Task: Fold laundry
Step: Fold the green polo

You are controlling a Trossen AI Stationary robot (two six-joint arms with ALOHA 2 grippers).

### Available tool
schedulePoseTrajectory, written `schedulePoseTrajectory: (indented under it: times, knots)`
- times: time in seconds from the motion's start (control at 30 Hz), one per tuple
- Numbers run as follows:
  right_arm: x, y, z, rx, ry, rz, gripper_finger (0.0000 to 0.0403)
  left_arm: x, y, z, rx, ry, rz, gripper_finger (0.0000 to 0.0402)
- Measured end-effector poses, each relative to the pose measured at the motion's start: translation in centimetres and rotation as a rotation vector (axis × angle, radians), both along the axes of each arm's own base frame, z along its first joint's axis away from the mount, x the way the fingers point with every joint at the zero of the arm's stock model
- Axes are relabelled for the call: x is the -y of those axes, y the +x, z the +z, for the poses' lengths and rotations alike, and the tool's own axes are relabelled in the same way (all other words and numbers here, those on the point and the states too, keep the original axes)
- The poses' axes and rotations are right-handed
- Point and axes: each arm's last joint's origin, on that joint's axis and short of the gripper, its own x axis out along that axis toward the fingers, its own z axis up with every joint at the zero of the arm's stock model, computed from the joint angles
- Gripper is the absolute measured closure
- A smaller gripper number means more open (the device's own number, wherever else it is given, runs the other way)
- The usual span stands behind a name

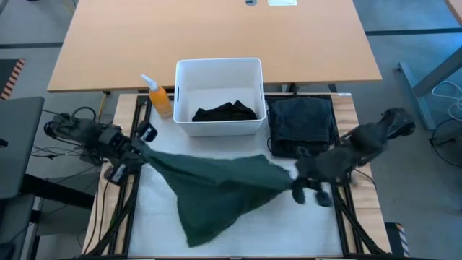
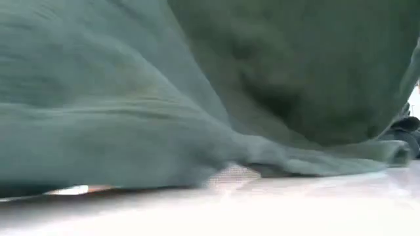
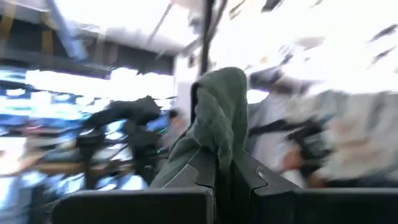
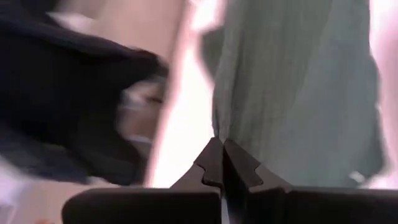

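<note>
1. The left gripper (image 3: 225,163) is pinching a bunched fold of the dark green shirt (image 1: 216,189); its 2 fingers are pressed together on the cloth, which is rising in a peak directly beyond the fingertips.
2. The right gripper (image 4: 222,152) is pinching the opposite edge of the same shirt; its 2 fingers are pressed together with a thin edge of green cloth running between them.
3. The shirt is hanging stretched between the 2 grippers, and its lower part is trailing down from them onto the white table surface (image 1: 303,231) on the near side.
4. In the low view, the shirt (image 2: 197,85) is filling nearly the whole frame, with its hem touching the table.
5. Just beyond the right gripper, a folded dark navy garment (image 1: 302,124) is lying flat on the table.
6. Beyond the span of cloth, between the 2 grippers, a white plastic bin (image 1: 219,72) is holding black clothing (image 1: 227,112).
7. Just beyond the left gripper, an orange spray bottle (image 1: 159,98) is standing beside the bin's wall.
</note>
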Motion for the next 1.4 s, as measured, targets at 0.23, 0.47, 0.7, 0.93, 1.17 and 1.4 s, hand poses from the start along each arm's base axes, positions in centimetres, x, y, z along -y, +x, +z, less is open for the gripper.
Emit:
schedulePoseTrajectory:
  times: [0.23,0.47,0.7,0.93,1.17,1.4]
  knots:
    - [-1.2,-3.6,7.3,0.322,0.072,0.28,0.0386,2.1,1.5,2.3,0.089,-0.04,-0.135,0.0401]
    - [-1.1,-3.1,9.8,0.511,-0.085,0.373,0.0386,5.1,4.3,7.3,0.005,0.178,-0.067,0.0401]
    - [3.3,0.0,6.4,0.186,-0.274,0.103,0.0386,4.9,7.2,7.0,-0.384,0.346,0.396,0.0401]
    - [9.2,3.6,-2.0,-0.248,-0.39,-0.142,0.0386,0.0,7.8,-1.1,-0.865,0.303,0.762,0.0401]
    - [14.3,5.4,-8.4,-0.385,-0.585,-0.352,0.0386,-4.2,6.3,-6.2,-0.895,0.219,0.871,0.0401]
    - [12.0,6.5,-16.1,-0.355,-0.395,-0.222,0.0386,-3.7,5.8,-14.8,-1.101,0.173,0.603,0.0401]
